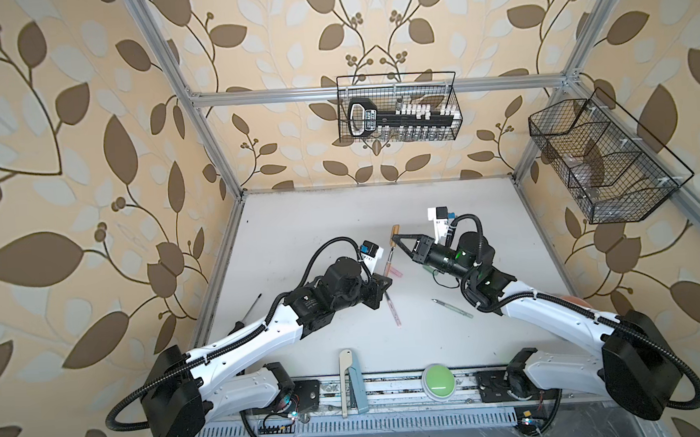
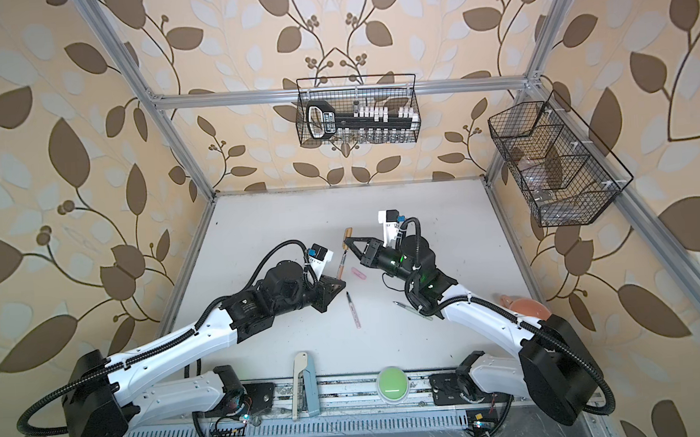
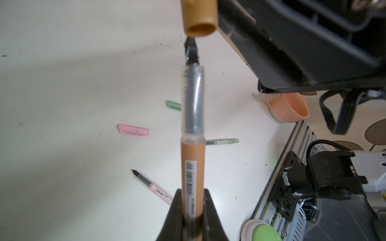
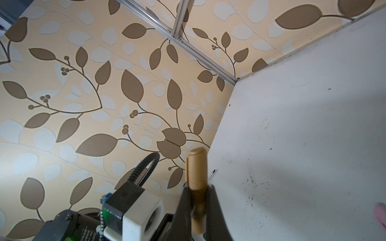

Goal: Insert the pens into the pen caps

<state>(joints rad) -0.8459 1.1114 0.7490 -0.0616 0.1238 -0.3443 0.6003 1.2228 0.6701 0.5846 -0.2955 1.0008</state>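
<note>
Left claw [image 3: 193, 195] is clamped on the brown pen [image 3: 192, 162]. Right claw [image 4: 198, 187] is clamped on the brown cap [image 1: 395, 230]. In both top views the cap sits at twelve o'clock of the pen's tip.

White table [image 1: 319, 213], surface scuffed with dark specks. Recorded lying flat on it:
- pink pen [image 2: 354, 311], near the middle, dark tip turned toward the back edge
- pink cap [image 2: 358, 273], behind that pen and apart from it
- green pen [image 1: 451, 308], between the pink pen and the right edge
- green cap [image 3: 173, 105] (largely covered in both top views), behind the green pen

A black screwdriver shaft [image 1: 253, 305] is noted near the left edge, a peach bowl [image 2: 528, 304] at the right edge, and a flat beige-and-teal tool [image 1: 347, 378] across the front edge.
</note>
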